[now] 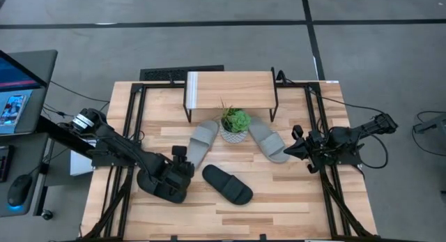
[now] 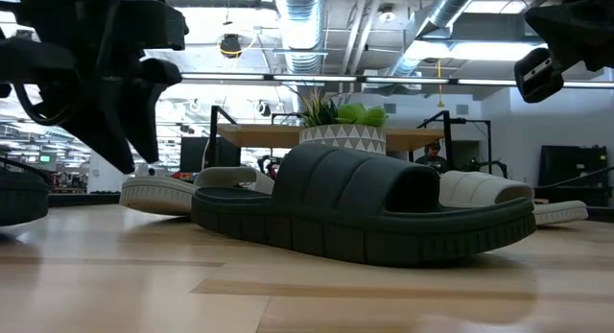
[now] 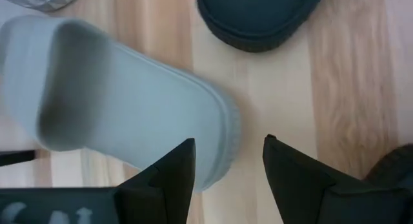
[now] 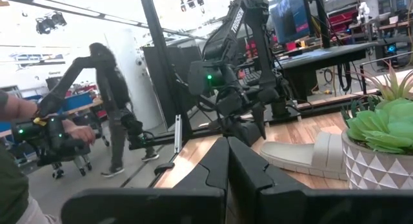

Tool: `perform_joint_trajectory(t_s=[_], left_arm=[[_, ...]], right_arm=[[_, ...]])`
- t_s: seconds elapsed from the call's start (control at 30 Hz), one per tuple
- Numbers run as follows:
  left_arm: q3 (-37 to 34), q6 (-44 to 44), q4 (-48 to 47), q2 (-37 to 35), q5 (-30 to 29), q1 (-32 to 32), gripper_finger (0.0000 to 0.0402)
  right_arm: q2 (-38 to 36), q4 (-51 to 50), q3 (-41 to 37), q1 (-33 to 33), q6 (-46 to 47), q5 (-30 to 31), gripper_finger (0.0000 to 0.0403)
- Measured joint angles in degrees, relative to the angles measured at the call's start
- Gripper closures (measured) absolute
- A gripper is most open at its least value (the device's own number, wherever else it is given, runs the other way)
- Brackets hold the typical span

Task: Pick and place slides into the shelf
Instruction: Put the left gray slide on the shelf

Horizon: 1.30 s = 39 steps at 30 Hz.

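A: While the left gripper (image 1: 182,160) hangs open and empty over the heel of a grey slide (image 1: 202,141), where's the rest?

B: Other grey slide (image 1: 269,139) beside the plant pot (image 1: 234,132), black slide (image 1: 227,184) in front, shelf (image 1: 230,90) behind. Right gripper (image 1: 295,146) shut, holding nothing.

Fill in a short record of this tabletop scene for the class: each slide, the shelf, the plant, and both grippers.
shelf: far side of table, nothing on top
plant pot: in front of shelf, between grey slides
left grey slide: on table, left of pot
right grey slide: on table, right of pot
black slide: on table, centre front
second black slide: on table under left arm
left gripper: open, over left grey slide's end
right gripper: shut, waiting at right
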Motion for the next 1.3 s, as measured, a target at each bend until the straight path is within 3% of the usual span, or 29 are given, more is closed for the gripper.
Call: perform_joint_trajectory(t_s=[0.67, 0.9, 1.3], left_arm=[[0.0, 1.6, 0.1, 0.1, 0.8, 1.4, 0.023], [0.0, 1.7, 1.7, 3.4, 3.1, 1.4, 0.023], [0.1, 0.2, 5.3, 11.5, -1.3, 1.3, 0.023]], right_arm=[[0.0, 0.0, 0.0, 0.0, 0.0, 0.0, 0.0403], [0.0, 0.0, 0.0, 0.0, 0.0, 0.0, 0.0403], [0.0, -1.5, 0.0, 0.0, 0.0, 0.0, 0.0403]])
